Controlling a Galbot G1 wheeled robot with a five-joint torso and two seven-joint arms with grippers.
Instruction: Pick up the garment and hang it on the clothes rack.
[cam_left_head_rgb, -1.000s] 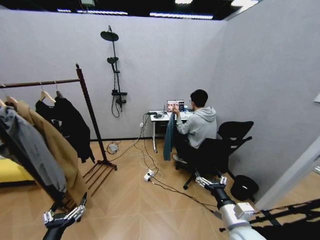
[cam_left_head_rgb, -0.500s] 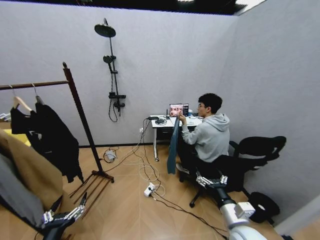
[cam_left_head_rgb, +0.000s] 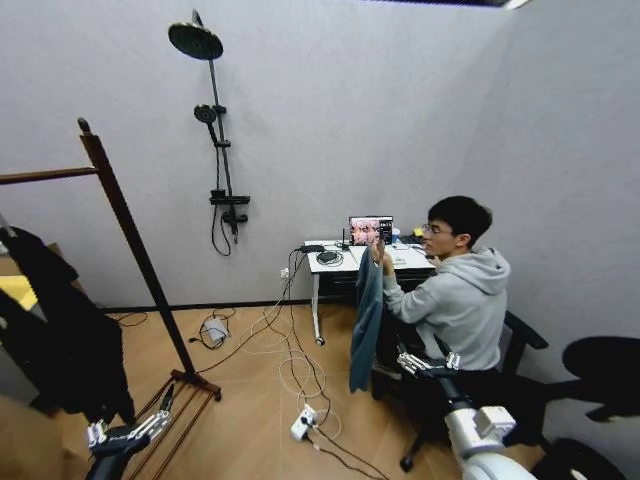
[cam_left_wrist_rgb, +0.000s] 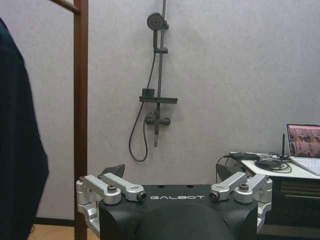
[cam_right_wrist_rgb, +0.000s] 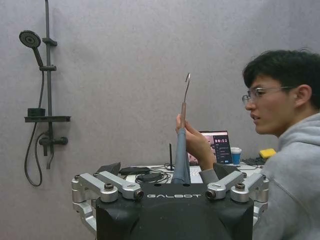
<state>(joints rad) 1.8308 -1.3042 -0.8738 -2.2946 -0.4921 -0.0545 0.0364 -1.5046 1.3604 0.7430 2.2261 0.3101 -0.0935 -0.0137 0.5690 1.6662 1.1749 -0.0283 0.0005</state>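
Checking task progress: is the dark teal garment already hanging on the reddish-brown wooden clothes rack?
No: a person's hand holds the dark teal garment up by its hanger beside the white desk, apart from the reddish-brown wooden clothes rack.

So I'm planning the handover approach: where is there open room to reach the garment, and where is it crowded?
Open wall space lies between the shower pole and the garment, beside its hook. Crowded: a person's hand grips the hanger neck, the desk stands behind, and cables litter the floor towards the clothes rack. Both the left gripper and right gripper are open, low.
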